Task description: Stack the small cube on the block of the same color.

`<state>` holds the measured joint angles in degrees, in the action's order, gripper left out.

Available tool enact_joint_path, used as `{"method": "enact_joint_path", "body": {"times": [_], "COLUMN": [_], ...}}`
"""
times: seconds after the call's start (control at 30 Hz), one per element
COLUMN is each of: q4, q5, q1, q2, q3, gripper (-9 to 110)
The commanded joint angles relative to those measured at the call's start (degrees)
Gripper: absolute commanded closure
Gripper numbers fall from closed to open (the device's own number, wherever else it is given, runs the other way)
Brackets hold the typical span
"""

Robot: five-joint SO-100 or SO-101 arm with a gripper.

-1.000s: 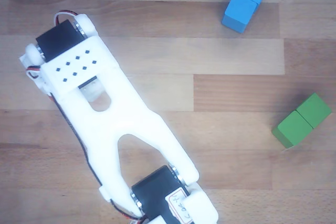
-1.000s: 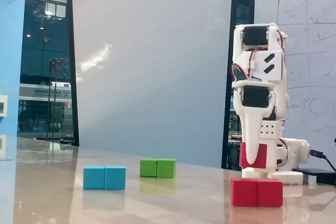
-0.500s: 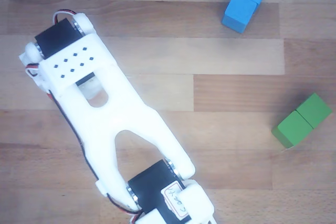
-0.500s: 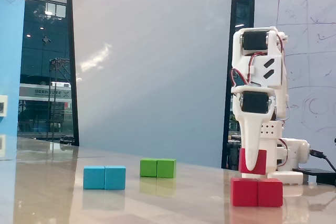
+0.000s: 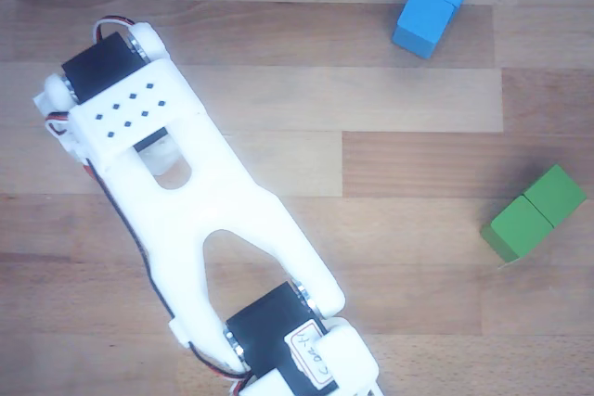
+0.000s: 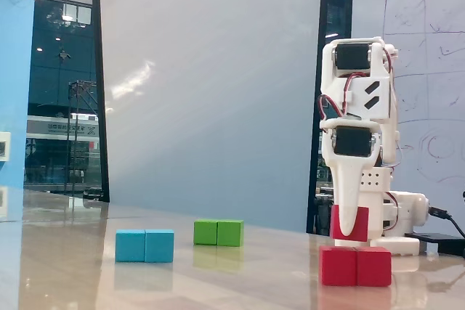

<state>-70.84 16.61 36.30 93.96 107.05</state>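
Wooden planks make up the table, pale brown and striped with grain in the other view. It looks shiny and smooth in the fixed view.

Next in size is the white plastic robot arm with black motors. From above it lies slanted across the left side of the table and hides what is under it. In the fixed view the arm stands tall on the right and points straight down.

At its bottom end is the white gripper. Its fingers are closed onto the small plain red cube and hold it by its sides.

The small red cube hangs right over the long red block, which looks like two cubes stuck together. The block lies flat on the table. The cube is above the left half of it. A thin gap seems to show between the two, but I cannot tell for sure if they touch.

The long blue block of two cubes lies near the top edge in the other view, and at the left in the fixed view.

The long green block of two cubes lies at the right side in the other view. In the fixed view it sits farther back, between the blue block and the red one.
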Motion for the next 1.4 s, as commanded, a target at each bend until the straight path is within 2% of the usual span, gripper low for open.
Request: {"method": "enact_joint_path", "body": {"times": [0.0,0.23,0.53,1.37], "q4": [1.14,1.23,1.23,0.18], "q5": [0.26,0.26,0.26,2.02], "q1": [0.53,0.53,0.53,-2.64], "q2": [0.79,1.58,1.85,8.26], "q3": [-3.34,-0.97,-0.79,-1.05], "gripper": [91,90,82,82]}}
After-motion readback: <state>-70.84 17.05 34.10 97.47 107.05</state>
